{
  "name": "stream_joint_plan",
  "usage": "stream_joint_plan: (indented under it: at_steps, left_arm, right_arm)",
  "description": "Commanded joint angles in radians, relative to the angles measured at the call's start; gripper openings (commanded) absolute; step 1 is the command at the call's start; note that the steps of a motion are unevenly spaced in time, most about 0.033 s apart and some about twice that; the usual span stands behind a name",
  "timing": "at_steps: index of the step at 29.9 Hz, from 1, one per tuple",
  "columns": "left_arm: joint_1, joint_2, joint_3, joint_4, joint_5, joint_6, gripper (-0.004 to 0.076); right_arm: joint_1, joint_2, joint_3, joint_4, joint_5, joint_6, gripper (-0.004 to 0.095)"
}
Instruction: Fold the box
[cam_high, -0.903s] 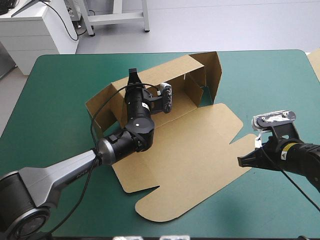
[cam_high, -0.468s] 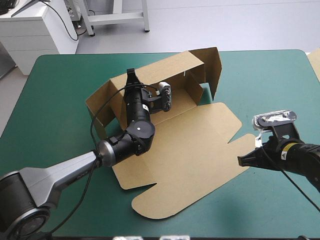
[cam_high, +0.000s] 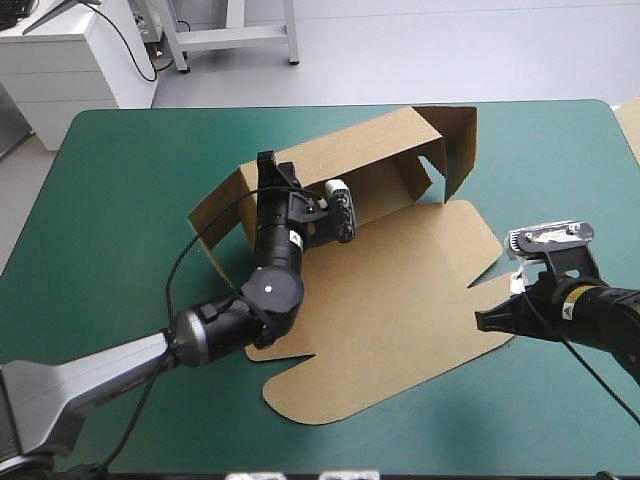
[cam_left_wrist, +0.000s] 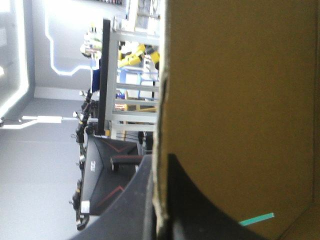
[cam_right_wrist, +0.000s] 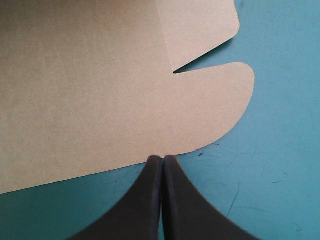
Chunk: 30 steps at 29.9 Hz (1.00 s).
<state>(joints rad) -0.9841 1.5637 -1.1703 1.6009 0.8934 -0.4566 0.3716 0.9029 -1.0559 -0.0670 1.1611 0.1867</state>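
Note:
The brown box (cam_high: 400, 290) lies mid-table, its lid flat toward the near side and its far wall (cam_high: 350, 150) and side flaps raised. My left gripper (cam_high: 268, 165) sits at the left end of that far wall and is shut on its upper edge. In the left wrist view the board's edge (cam_left_wrist: 159, 100) runs between the two black fingers (cam_left_wrist: 190, 200) of the left gripper (cam_left_wrist: 161, 165). My right gripper (cam_high: 482, 322) is shut and holds nothing. Its tip (cam_right_wrist: 161, 161) hovers above the rim of the lid's rounded right flap (cam_right_wrist: 215, 100), well clear of the cover.
Bare teal-green cover (cam_high: 110, 200) stretches left of the box and along the near right (cam_high: 520, 420). A pale strip of more board (cam_high: 631, 125) shows at the table's right edge.
The box has shifted to the right with my left gripper on its far wall, and the raised right flap now stands farther right. The right arm has stayed put.

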Motion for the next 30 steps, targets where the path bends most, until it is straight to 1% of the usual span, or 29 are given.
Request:
stream_joint_plan:
  at_steps: [1, 3, 7, 13, 16, 19, 24, 30]
  left_arm:
    - [-0.059, -0.135, 0.077, 0.129, -0.003, -0.053, -0.0008]
    - [-0.092, -0.194, 0.144, 0.131, -0.016, -0.048, -0.0008]
    - [-0.109, -0.286, 0.221, 0.127, -0.01, -0.048, -0.0008]
    - [-0.109, -0.374, 0.215, 0.102, -0.034, -0.038, -0.0008]
    - [-0.104, -0.374, 0.181, 0.008, -0.049, 0.044, -0.0008]
    - [-0.104, -0.374, 0.177, -0.049, -0.099, 0.099, -0.0008]
    - [-0.104, -0.32, 0.178, -0.008, -0.112, 0.101, -0.0008]
    - [-0.104, -0.229, 0.178, 0.113, -0.203, 0.101, -0.0008]
  right_arm:
    - [-0.006, -0.013, -0.025, -0.015, -0.051, 0.009, -0.0019]
    - [-0.006, -0.013, -0.025, -0.015, -0.06, 0.012, -0.0019]
    - [-0.006, -0.013, -0.025, -0.015, -0.072, 0.017, -0.0019]
    - [-0.006, -0.011, -0.025, -0.015, -0.072, 0.027, -0.0019]
    - [-0.006, -0.011, -0.025, -0.015, -0.074, 0.029, -0.002]
    - [-0.006, -0.011, -0.025, -0.015, -0.074, 0.043, -0.0019]
    - [-0.006, -0.011, -0.025, -0.015, -0.074, 0.043, -0.0019]
    - [-0.006, -0.011, -0.025, -0.015, -0.066, 0.043, -0.0019]
